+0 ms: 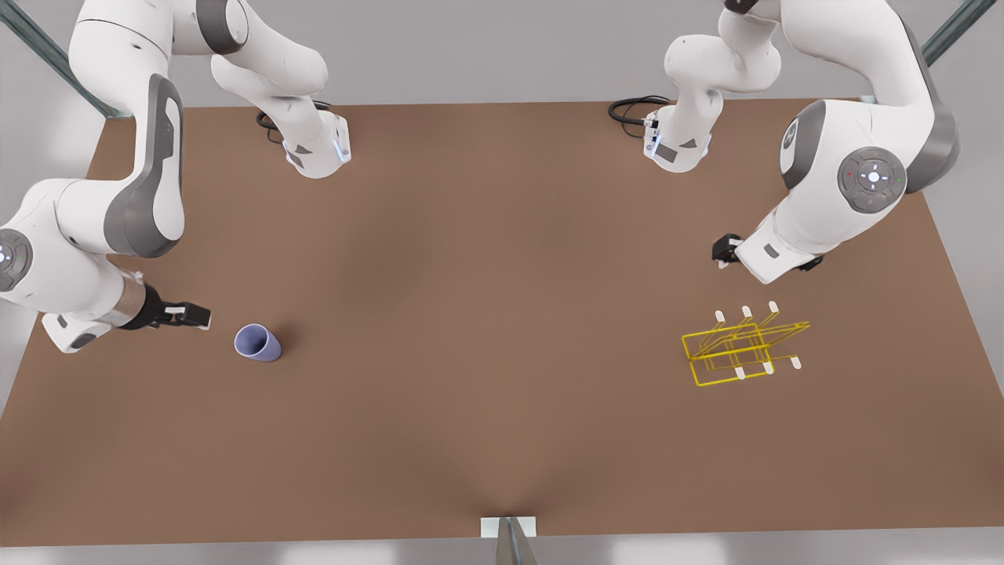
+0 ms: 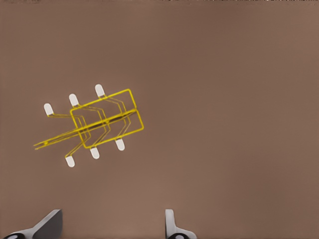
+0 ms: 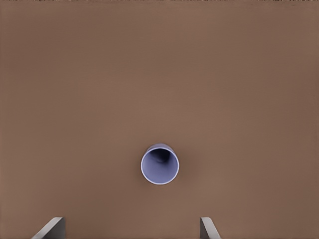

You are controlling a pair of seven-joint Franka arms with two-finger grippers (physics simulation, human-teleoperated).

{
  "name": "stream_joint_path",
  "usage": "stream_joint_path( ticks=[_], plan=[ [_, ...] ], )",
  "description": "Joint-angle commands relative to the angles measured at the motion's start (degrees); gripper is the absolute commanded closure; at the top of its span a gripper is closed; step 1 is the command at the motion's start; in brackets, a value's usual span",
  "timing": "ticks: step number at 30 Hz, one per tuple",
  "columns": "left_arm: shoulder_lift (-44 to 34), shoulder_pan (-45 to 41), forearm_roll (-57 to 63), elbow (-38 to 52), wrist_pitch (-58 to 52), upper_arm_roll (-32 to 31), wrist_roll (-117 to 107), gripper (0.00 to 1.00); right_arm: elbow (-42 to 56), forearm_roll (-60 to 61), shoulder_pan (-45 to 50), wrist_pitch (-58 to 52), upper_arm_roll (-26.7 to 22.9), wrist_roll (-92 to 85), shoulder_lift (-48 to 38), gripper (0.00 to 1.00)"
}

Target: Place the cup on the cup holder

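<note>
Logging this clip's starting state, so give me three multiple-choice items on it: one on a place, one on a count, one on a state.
1. Where is the cup in the front view?
A. On the cup holder
B. On the table at the left, near the right gripper
C. In the left gripper

2. How many white tips does the cup holder have?
A. Two
B. Four
C. Six

3. How is the right gripper?
A. Open and empty
B. Shut on the cup
C. Shut and empty

Key:
1 B: the cup stands on bare table, far from the cup holder.
2 C: the left wrist view shows three tips on each side.
3 A: the right wrist view shows its fingers wide apart, with the cup beyond them.
</note>
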Motion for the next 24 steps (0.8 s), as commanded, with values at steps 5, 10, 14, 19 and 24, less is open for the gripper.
stream_joint_path(
  ticks=[5, 10, 14, 19, 24],
  plan=[
    [2.5, 0.7, -0.2, 0.3, 0.4, 0.3, -2.3, 0.00, -0.3, 0.1, -0.9, 1.7, 0.0, -0.4, 1.2, 0.00],
    [3.0, 0.7, 0.1, 0.3, 0.3, 2.9, -1.7, 0.00, -10.9, 0.2, 0.0, 12.5, 0.4, 0.4, 1.7, 0.00],
    [2.3, 0.7, -0.1, 0.5, 0.1, 2.8, -2.2, 0.00, -20.6, 0.2, 2.8, 21.9, 1.1, 7.0, 0.8, 0.00],
    [3.0, 0.7, -0.1, 0.2, -0.5, 3.2, -1.4, 0.00, -27.3, -0.4, 2.6, 36.9, 1.1, 6.7, 5.3, 0.00],
    [3.8, 0.7, -0.1, 0.5, -0.5, 3.3, -1.6, 0.00, -27.7, -0.6, 2.1, 38.9, 0.9, 6.4, 7.3, 0.00]
  ],
)
